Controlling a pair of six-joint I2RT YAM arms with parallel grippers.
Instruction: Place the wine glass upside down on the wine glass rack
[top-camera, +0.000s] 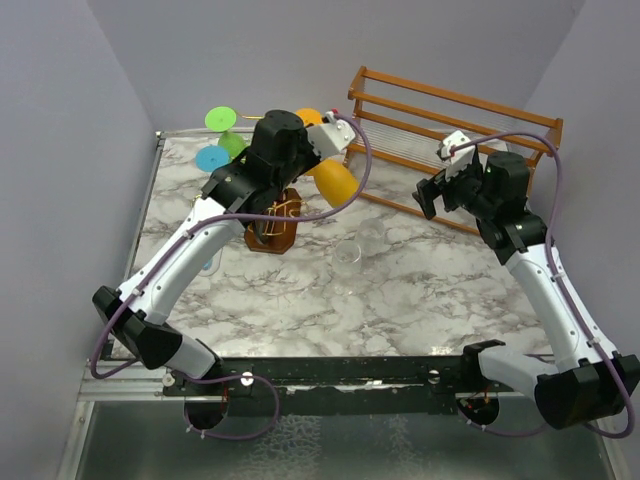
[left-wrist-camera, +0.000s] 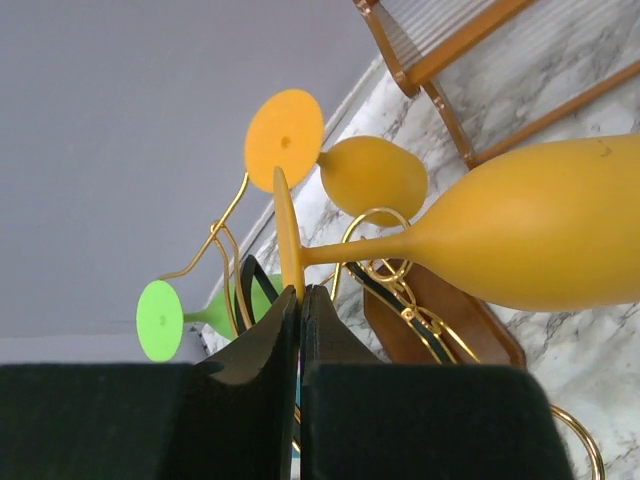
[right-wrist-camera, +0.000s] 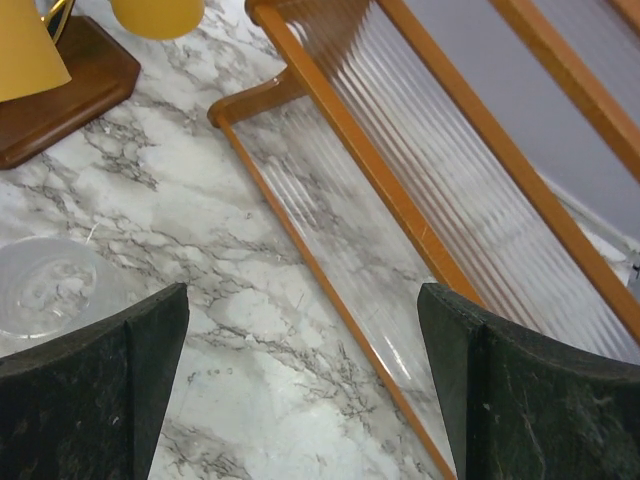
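The wine glass rack (top-camera: 277, 212), gold wire on a dark brown base (left-wrist-camera: 440, 325), stands at the table's back left. My left gripper (left-wrist-camera: 300, 292) is shut on the foot (left-wrist-camera: 288, 235) of a yellow wine glass (left-wrist-camera: 545, 230). The glass lies tilted beside the rack's scroll arms (left-wrist-camera: 385, 270). In the top view it (top-camera: 335, 180) hangs right of the rack, below my left gripper (top-camera: 325, 148). Another yellow glass (left-wrist-camera: 370, 175) and a green one (left-wrist-camera: 160, 320) hang upside down on the rack. My right gripper (right-wrist-camera: 303, 300) is open and empty over the marble, seen in the top view (top-camera: 432, 195) too.
A larger wooden slatted rack (top-camera: 455, 130) stands at the back right, under my right gripper (right-wrist-camera: 400, 200). A clear glass (top-camera: 350, 255) sits on the marble table (top-camera: 300, 310) mid-centre, also in the right wrist view (right-wrist-camera: 45, 285). A blue glass (top-camera: 212, 157) hangs on the wire rack.
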